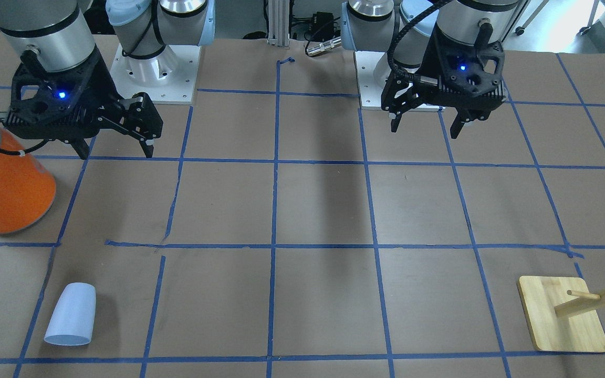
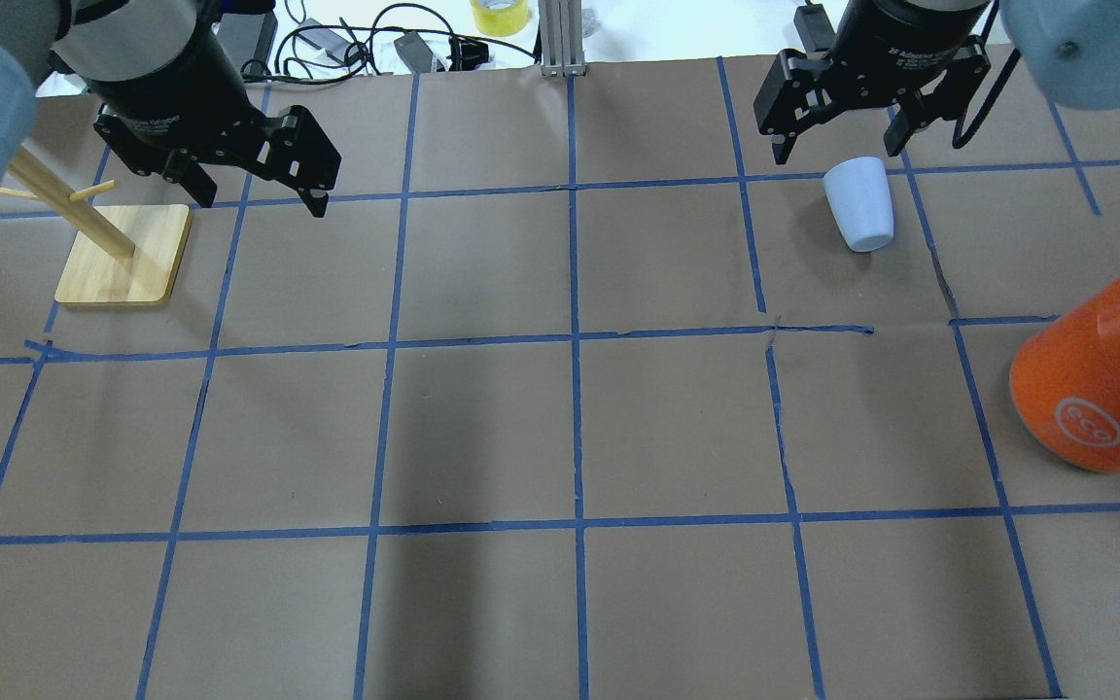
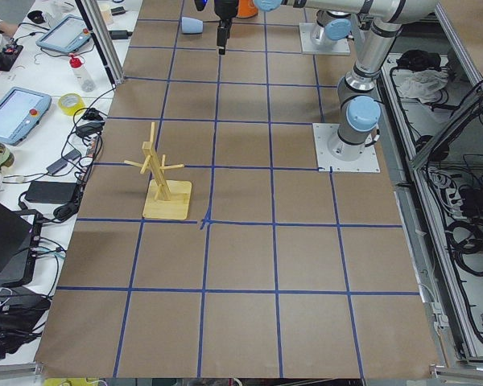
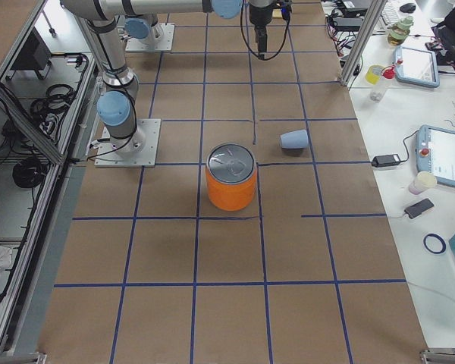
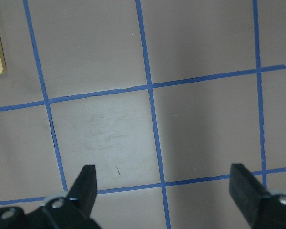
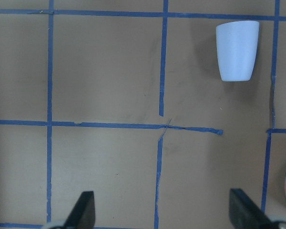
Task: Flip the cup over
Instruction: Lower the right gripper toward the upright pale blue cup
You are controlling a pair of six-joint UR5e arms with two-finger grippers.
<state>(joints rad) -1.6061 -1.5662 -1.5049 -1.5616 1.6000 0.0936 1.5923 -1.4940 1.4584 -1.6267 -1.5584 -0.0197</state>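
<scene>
The cup (image 2: pixel 861 204) is a small pale blue-white tumbler lying on its side on the brown table, wide end away from the robot. It also shows in the front view (image 1: pixel 71 315), the right side view (image 4: pixel 294 139) and the right wrist view (image 6: pixel 237 50). My right gripper (image 2: pixel 839 151) is open and empty, held high above the table on the cup's side (image 1: pixel 115 152); its fingers (image 6: pixel 86 210) frame bare table short of the cup. My left gripper (image 2: pixel 254 199) is open and empty, high over the other half (image 1: pixel 425 131), above bare table (image 5: pixel 164 179).
A large orange can (image 2: pixel 1095 379) (image 1: pixel 6 184) with a silver top stands at the table's right, nearer the robot than the cup. A wooden peg stand (image 2: pixel 122 258) stands on the left side (image 1: pixel 560 315). Blue tape lines grid the table.
</scene>
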